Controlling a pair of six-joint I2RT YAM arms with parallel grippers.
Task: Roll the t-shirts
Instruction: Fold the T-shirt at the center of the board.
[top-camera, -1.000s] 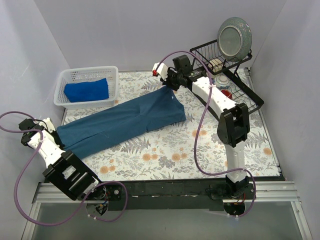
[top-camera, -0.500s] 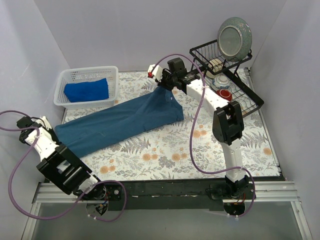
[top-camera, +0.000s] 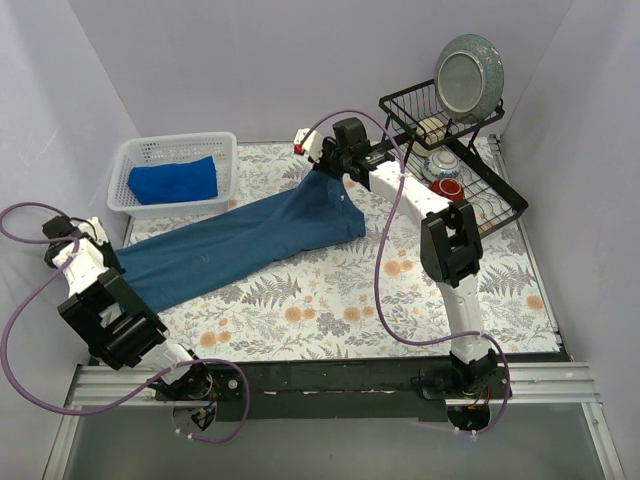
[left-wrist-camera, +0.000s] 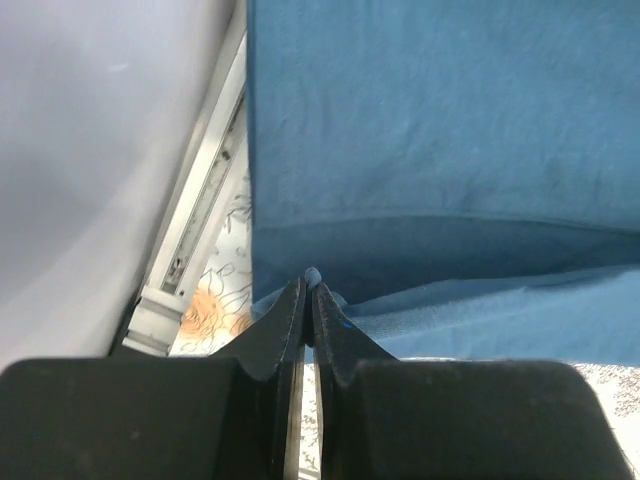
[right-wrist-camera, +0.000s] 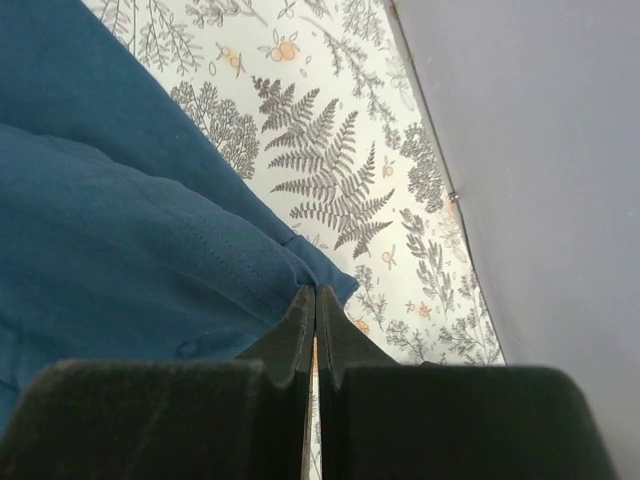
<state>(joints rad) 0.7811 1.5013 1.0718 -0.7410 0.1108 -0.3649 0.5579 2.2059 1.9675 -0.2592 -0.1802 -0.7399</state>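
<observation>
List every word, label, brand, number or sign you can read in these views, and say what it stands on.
None: no text can be read in any view.
dark teal t-shirt: plain, no print or tag visible.
royal blue t-shirt in the white basket: plain.
tablecloth: fern and flower pattern only.
plate and dish rack: no markings readable.

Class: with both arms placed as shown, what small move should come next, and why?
Probably lower both ends onto the table. The left gripper and right gripper are each shut on opposite ends of the dark teal shirt, stretched into a long folded strip; laid flat, it could be rolled from one end.
</observation>
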